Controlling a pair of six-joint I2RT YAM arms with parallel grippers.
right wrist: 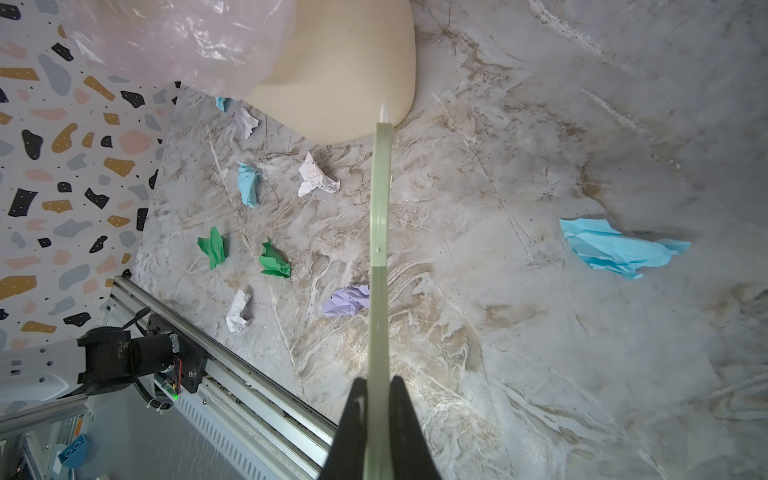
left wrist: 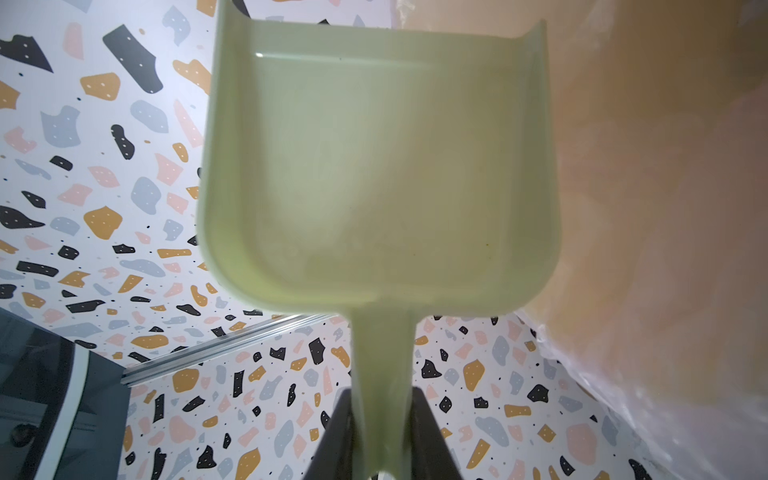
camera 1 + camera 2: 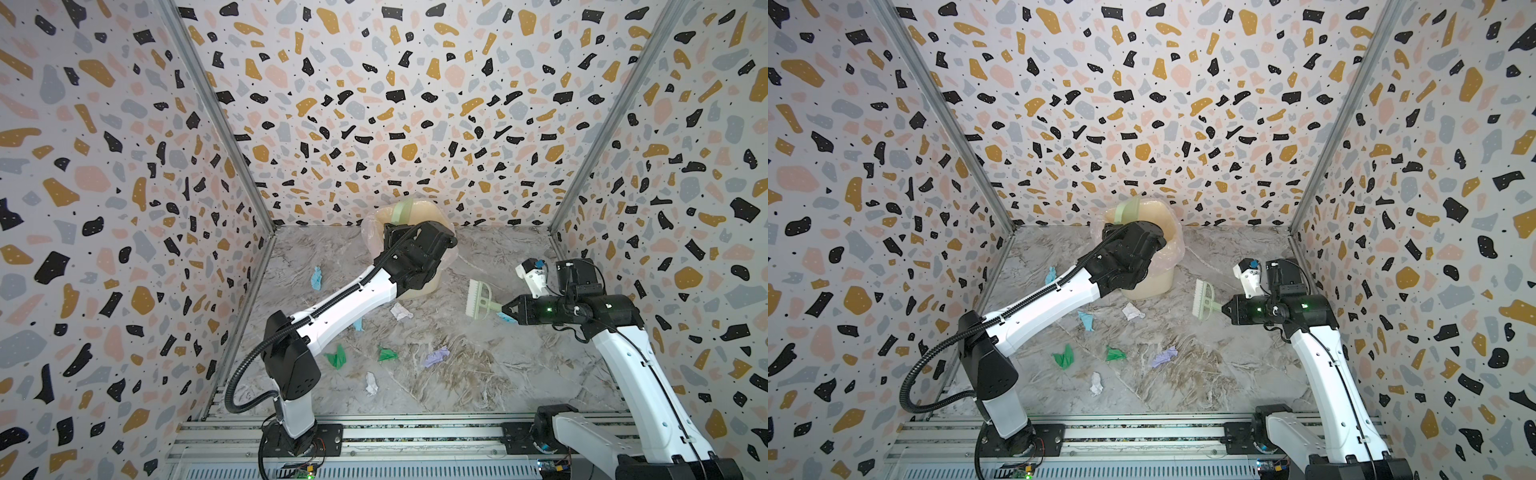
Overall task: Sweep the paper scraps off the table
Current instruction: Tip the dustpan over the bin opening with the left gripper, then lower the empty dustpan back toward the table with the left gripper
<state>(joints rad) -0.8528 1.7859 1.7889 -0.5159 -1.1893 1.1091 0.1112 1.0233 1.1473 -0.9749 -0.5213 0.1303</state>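
Paper scraps (image 1: pixel 316 180) are nearly all left to clear, by my read: nine show in the right wrist view, all loose on the surface (image 3: pixel 498 374), none gathered. Surface is marble-look; scraps sit mostly left-centre, btwn the bin (image 3: pixel 1146 286) and the front rail (image 3: pixel 415 434). That bin (cream, w/ a thin pinkish liner (image 1: pixel 174 41)) stands at the back, middle; its contents are hidden. Next down, the dustpan (image 2: pixel 382 166), pale green, is held near upright at the bin's mouth and is empty inside; the left hand (image 2: pixel 382 401) is clamped narrow on its handle. The brush (image 3: pixel 478 300) hangs just right of the bin, prob. clear of the surface, bristles turned toward the bin; the right hand (image 1: pixel 378 388) is pinched nearly closed on the thin handle end. So approx. the whole sweep-into-pan job remains. Scraps, big to small: light blue sheet (image 1: pixel 619 249) beneath the right hand, long axis crosswise to the brush handle; lilac wad (image 3: pixel 436 356), long axis slanting front-left to back-right in both top views; then two green, three white, two more blue, too crumpled to point any way.
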